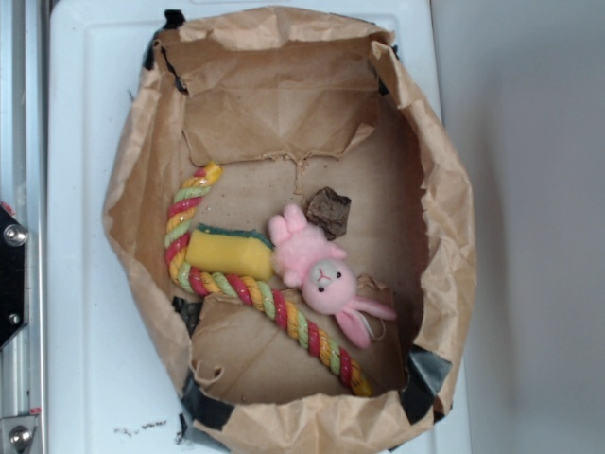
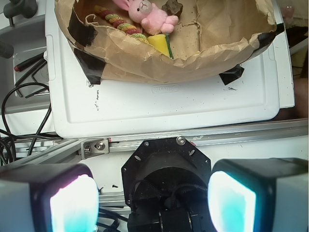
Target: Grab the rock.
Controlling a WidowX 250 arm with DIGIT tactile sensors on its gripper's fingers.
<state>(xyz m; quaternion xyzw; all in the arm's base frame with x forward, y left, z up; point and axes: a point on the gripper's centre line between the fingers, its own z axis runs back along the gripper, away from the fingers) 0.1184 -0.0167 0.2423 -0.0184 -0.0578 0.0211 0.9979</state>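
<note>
My gripper (image 2: 153,203) hangs spread wide outside the paper bag (image 1: 142,170), so I judge I must carry it over the bag's rim and drop straight onto the rock (image 1: 329,211), which lies by the pink bunny's (image 1: 317,268) feet.

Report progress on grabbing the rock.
Nothing looks done yet: the rock lies untouched in the paper bag, beside the pink bunny. In hand: the claw is open and empty, outside the bag, over the metal rail. Left: reaching into the bag, closing on the rock, lifting.
</note>
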